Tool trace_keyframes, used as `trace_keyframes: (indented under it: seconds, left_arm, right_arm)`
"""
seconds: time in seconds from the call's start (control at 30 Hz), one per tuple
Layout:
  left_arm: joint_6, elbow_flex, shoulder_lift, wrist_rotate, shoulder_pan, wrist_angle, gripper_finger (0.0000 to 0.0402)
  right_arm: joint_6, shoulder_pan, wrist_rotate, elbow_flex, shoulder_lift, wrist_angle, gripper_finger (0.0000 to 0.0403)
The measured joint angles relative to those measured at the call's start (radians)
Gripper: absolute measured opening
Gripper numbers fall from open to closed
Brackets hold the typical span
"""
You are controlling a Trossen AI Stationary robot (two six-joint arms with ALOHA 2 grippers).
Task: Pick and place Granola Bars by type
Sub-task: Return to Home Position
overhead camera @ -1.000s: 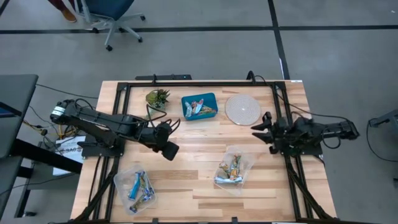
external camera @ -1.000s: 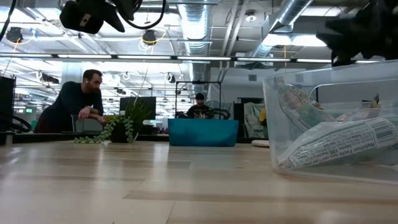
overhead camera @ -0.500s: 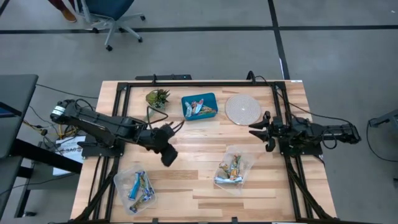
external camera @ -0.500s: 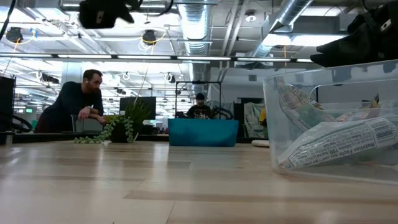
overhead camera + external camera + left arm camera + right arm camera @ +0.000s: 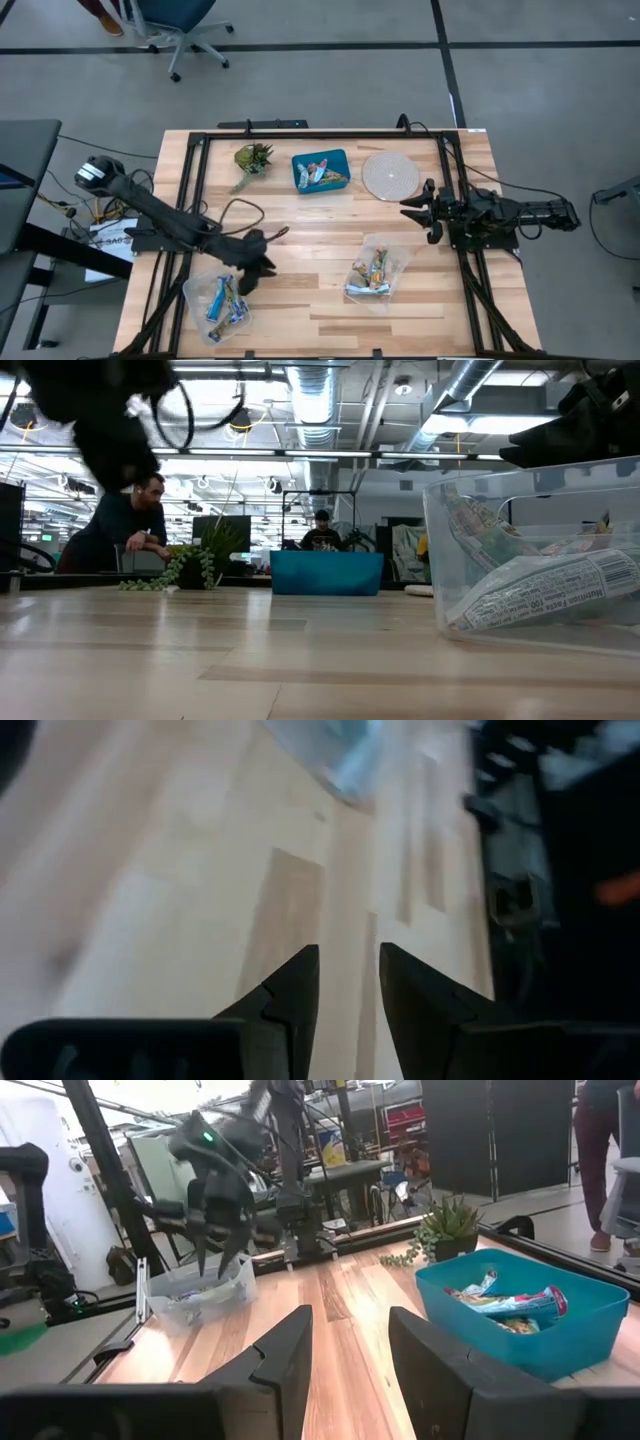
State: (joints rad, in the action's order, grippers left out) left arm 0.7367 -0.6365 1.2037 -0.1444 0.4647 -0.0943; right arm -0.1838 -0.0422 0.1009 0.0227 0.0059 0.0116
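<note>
Granola bars lie in three places. Blue-white and mixed bars are in a blue bin at the far middle. Blue bars are in a clear container at the near left. Orange and yellow bars are in a clear container at the near right. My left gripper is open and empty, pointing down beside the near-left container's right edge; the right wrist view shows it above that container. My right gripper is open and empty at the right, between the white disc and the near-right container.
A round white disc lies at the far right and a small green plant at the far left. Black frame rails run along the table's sides. Bare wood lies in the middle. People sit in the room beyond the table.
My left gripper has gone from the table's middle toward the near edge and a little left, down to the near-left clear container. My right gripper turned a little at first and has since kept still.
</note>
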Motion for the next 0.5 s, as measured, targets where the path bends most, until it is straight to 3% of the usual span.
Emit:
trace_keyframes:
  seconds: [0.2, 0.5]
  left_arm:
    - [-0.097, 0.307, -0.122, 0.143, 0.007, 0.284, 0.0099]
    - [-0.242, 0.497, -0.401, 0.137, 0.007, 0.289, 0.0099]
  right_arm:
    - [0.000, 0.000, 0.002, 0.000, 0.000, -0.003, 0.0127]
    - [0.000, 0.000, 0.002, 0.000, 0.000, -0.003, 0.0127]
